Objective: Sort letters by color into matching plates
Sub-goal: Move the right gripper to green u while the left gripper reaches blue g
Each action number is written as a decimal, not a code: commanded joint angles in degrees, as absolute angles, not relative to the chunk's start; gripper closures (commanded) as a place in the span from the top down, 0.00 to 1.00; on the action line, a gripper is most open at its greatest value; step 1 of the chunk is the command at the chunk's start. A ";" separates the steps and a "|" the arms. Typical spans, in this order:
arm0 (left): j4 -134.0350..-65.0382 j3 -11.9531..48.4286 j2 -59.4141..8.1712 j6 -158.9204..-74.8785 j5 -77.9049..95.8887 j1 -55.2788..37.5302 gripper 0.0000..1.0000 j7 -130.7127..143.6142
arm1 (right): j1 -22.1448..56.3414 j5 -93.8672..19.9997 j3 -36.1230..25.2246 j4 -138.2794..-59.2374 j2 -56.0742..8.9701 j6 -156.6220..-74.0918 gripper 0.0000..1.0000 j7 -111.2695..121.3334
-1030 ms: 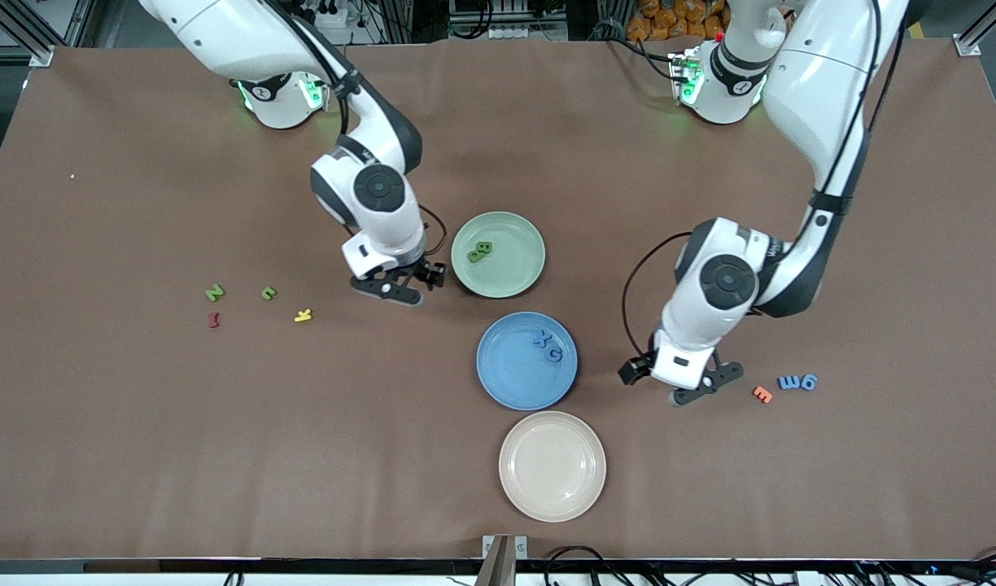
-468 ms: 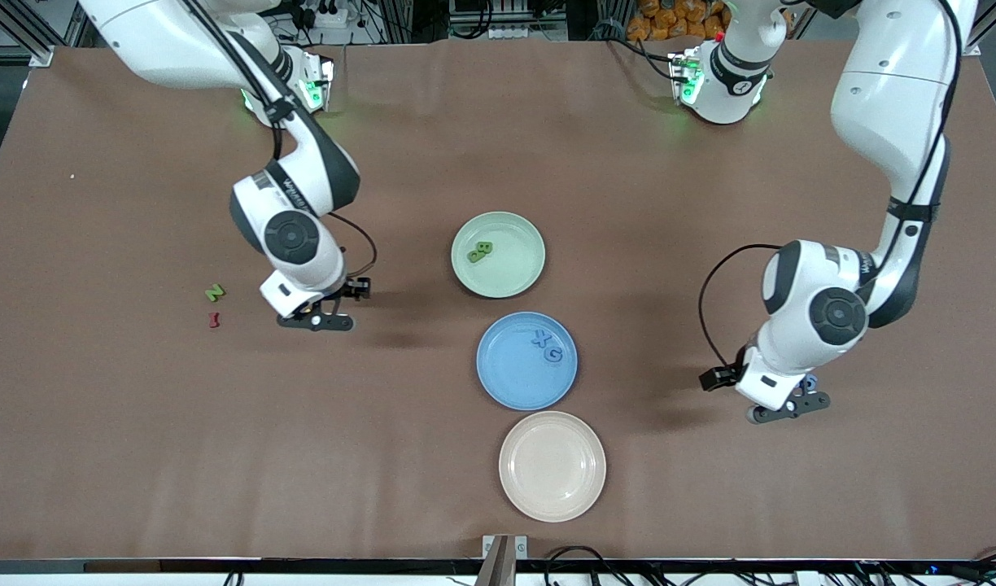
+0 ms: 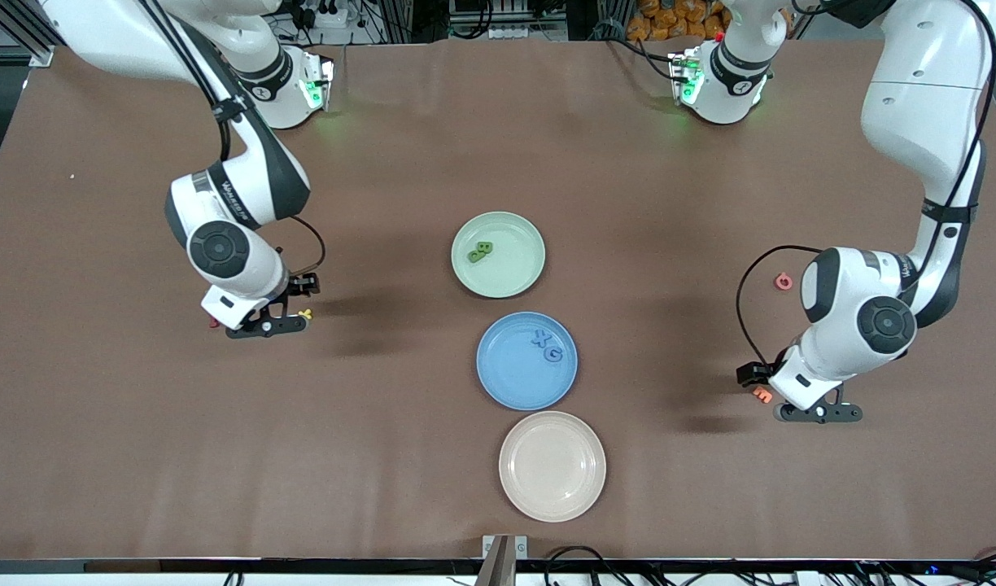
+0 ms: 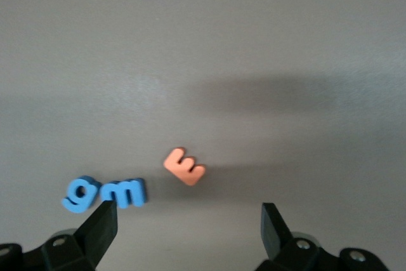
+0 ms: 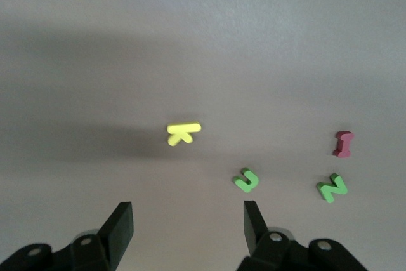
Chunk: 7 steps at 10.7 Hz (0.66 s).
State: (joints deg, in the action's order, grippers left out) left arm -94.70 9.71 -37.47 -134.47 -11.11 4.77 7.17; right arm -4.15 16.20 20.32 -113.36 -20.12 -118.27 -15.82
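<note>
Right gripper (image 3: 264, 327) hangs over the table (image 3: 99, 407) toward the right arm's end, fingers (image 5: 120, 226) spread apart, nothing between them. From its wrist camera I see a yellow K (image 5: 183, 133), a green letter (image 5: 245, 180), a green N (image 5: 332, 188) and a dark red I (image 5: 343, 143) lying on the table, all apart from each other. In the front view most of these are hidden under the gripper; only the yellow K and a bit of the red I peek out beside it.

Left gripper (image 3: 819, 413) hangs over the table toward the left arm's end, fingers (image 4: 101, 226) also apart, holding nothing. Its wrist camera shows a blue 9 (image 4: 81, 193) and a blue m (image 4: 130, 192) side by side, touching or nearly so, with an orange E (image 4: 184, 166) just beside them. A pink letter (image 3: 783, 282) lies farther from the front camera, well apart from that group.

Mid-table, green plate (image 3: 498, 254) holds two green letters (image 3: 480, 251) touching each other near its middle. Blue plate (image 3: 527, 360), nearer the front camera and just beside the green one, holds a blue X (image 3: 542, 337) and blue G (image 3: 553, 354) close together. Cream plate (image 3: 552, 465) sits nearest the camera, just beside the blue plate.
</note>
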 commanded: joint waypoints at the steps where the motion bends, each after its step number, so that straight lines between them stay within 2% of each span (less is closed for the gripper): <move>1: -94.66 10.11 -37.70 -133.86 -12.66 8.07 1.00 -4.95 | -11.31 15.73 21.09 -124.66 -15.22 -126.76 0.79 -2.69; 2: -94.57 10.11 -38.05 -133.86 -12.66 10.17 1.00 -11.45 | -13.95 15.73 21.01 -128.81 -14.25 -132.83 0.79 2.06; 7: -92.65 9.85 -41.65 -135.43 -16.43 15.82 1.00 -29.17 | -18.02 15.73 20.92 -137.36 -12.92 -147.01 0.77 13.00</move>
